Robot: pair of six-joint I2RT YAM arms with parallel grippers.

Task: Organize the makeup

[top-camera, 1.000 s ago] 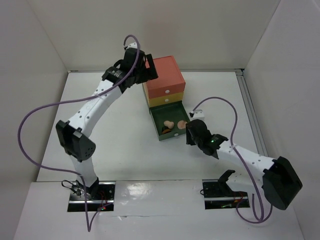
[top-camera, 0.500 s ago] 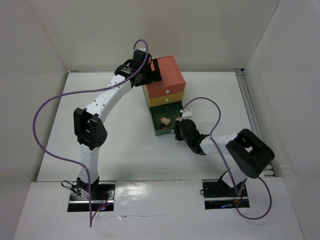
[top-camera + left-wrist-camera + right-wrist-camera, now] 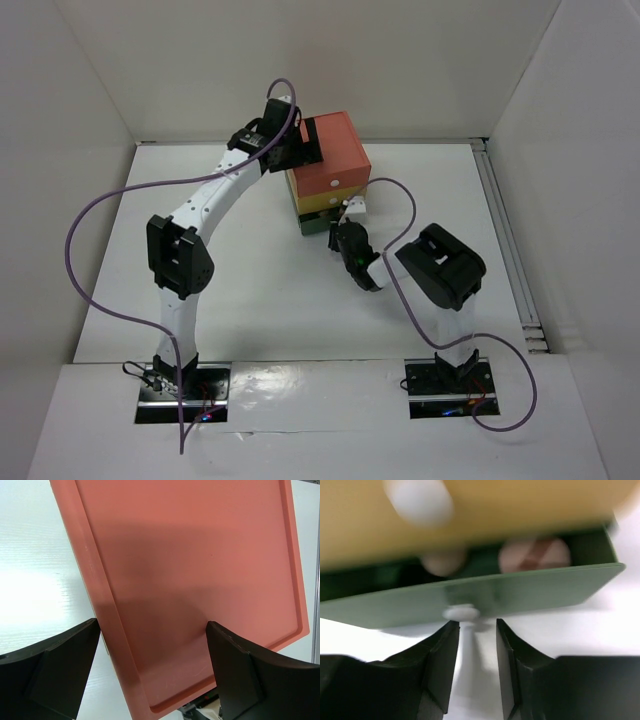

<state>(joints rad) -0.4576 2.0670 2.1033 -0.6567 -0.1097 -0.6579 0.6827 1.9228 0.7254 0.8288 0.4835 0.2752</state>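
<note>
Right gripper (image 3: 472, 630) sits at the green drawer's (image 3: 530, 585) white knob (image 3: 461, 613), jaws a narrow slit apart. Pinching or just nudging? Can't tell. Left gripper (image 3: 152, 630) is spread wide astride the box's (image 3: 190, 555) orange top, holding nothing; looks like a brace. The push should run straight in along the drawer's line, gently, so the box doesn't skid or twist. Green drawer's a crack short of shut. Inside, a peach sponge (image 3: 442, 562) and a pinkish puff (image 3: 535, 555) lie side by side, tucked beneath the closed yellow drawer (image 3: 520, 510).
</note>
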